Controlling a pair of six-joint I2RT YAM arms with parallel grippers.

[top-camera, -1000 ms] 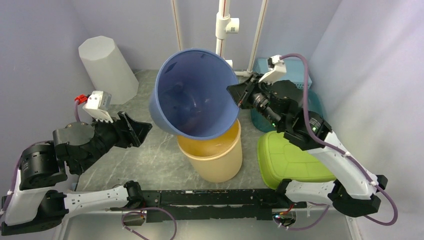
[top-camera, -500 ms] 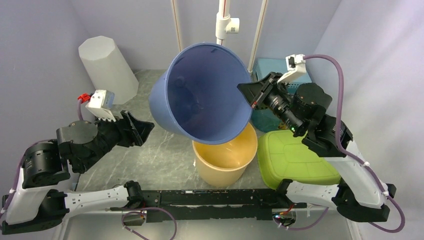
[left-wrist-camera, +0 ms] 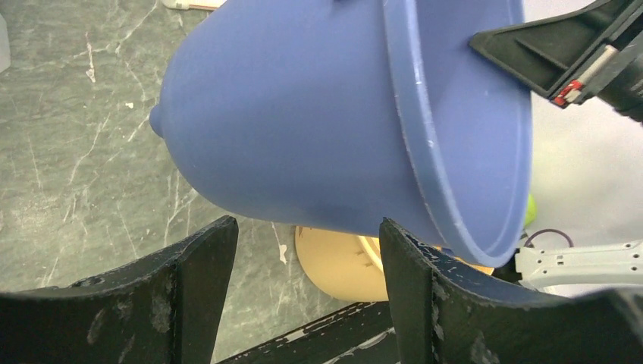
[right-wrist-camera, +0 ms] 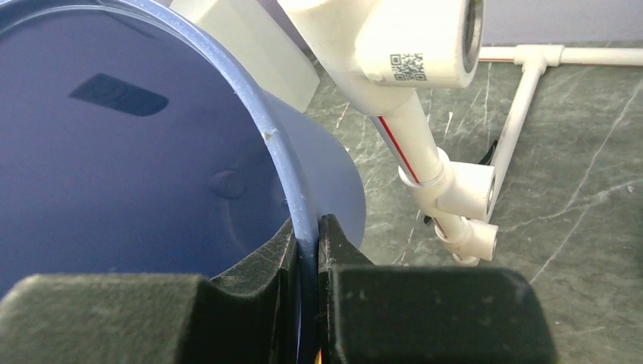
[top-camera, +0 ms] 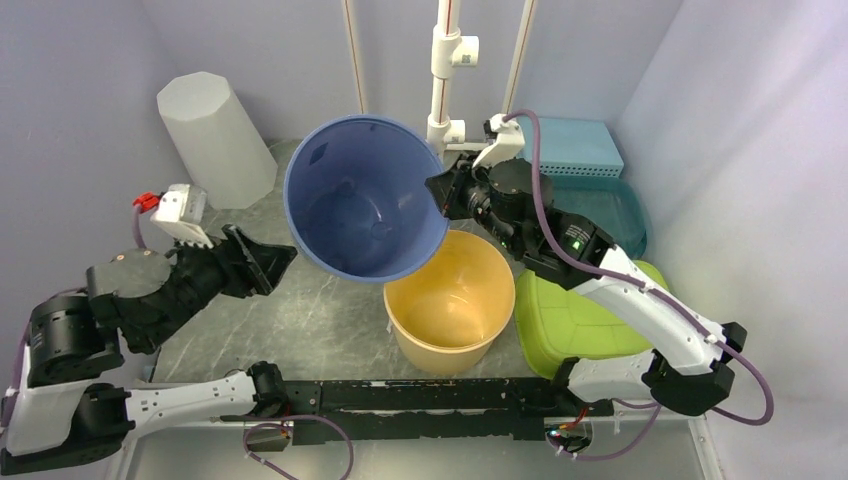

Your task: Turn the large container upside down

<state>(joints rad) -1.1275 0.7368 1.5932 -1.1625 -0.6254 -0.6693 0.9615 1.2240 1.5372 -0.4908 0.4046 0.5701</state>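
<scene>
Top external view: blue container [top-camera: 365, 200] sits in the centre of the frame, lifted off the table [top-camera: 310, 320]. It is tipped, not yet inverted, with its mouth facing up and toward the camera. Its lower rim overlaps the yellow bucket [top-camera: 440, 350] in this view and looks to be above it. I cannot tell whether they touch.

Key relation: the right gripper [top-camera: 440, 192] is at the right side of the rim, jaws pressed together on the rim wall, one finger inside and one outside (confirmed in the right wrist view). The container's long axis slants from the base at left-back to the mouth at right-front.

The right forearm reaches in from the lower right, wrist raised and bent toward the rim.

The left gripper [top-camera: 265, 260] lies to the lower left of the container, apart from it, jaws spread wide and holding nothing. In the left wrist view its fingers frame the outer wall near the base.

Judgement: the right arm carries the turn, and further wrist roll would bring the mouth down. The left is placed to steady the wall.
</scene>
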